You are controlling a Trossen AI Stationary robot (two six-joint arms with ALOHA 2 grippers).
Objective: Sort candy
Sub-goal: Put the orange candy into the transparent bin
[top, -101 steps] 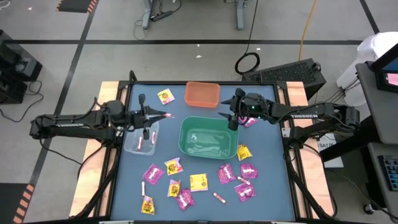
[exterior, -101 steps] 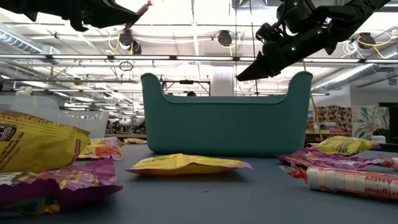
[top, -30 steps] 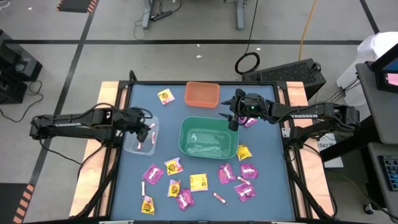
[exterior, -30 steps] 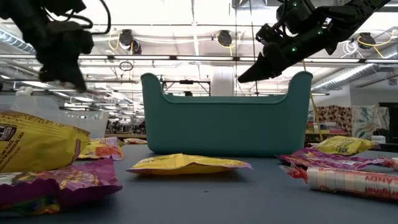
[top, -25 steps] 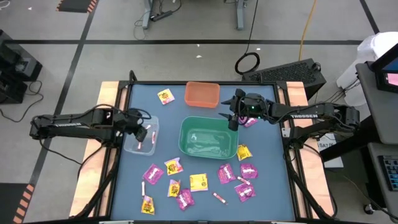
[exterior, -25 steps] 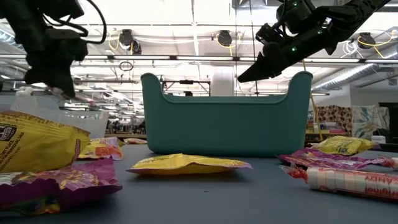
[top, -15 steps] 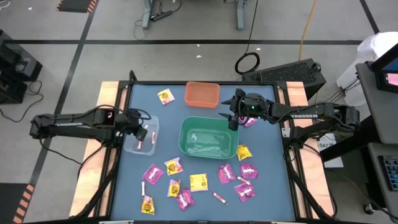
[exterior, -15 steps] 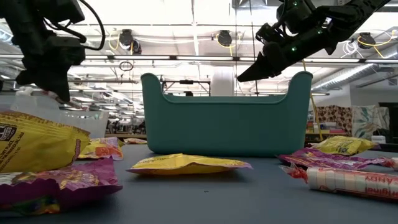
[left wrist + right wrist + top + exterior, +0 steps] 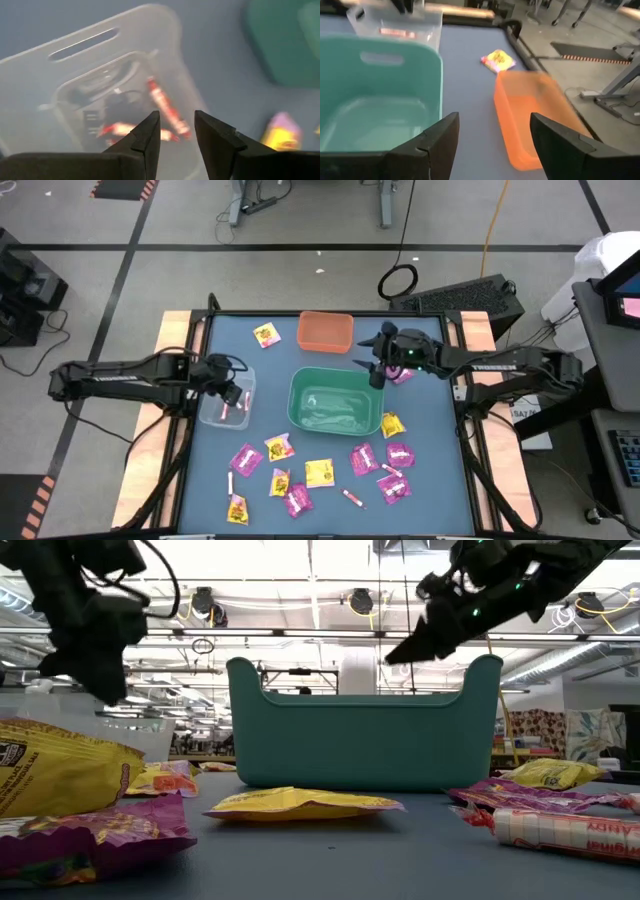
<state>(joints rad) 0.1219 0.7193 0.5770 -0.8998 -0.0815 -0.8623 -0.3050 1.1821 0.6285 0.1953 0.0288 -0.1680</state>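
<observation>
Right now the left gripper (image 9: pixel 229 392) hovers over the clear bin (image 9: pixel 211 412), fingers parted and holding nothing, with three candy sticks (image 9: pixel 164 107) lying inside. Meanwhile the right gripper (image 9: pixel 373 374) waits spread wide beside the green bin (image 9: pixel 296 408). More candy (image 9: pixel 319 473) lies scattered on the table (image 9: pixel 430 480).

The left tool (image 9: pixel 232 392) has swung down over the clear bin (image 9: pixel 212 412), let go its pink-white stick (image 9: pixel 165 107) (now lying inside), and its jaws have parted.
</observation>
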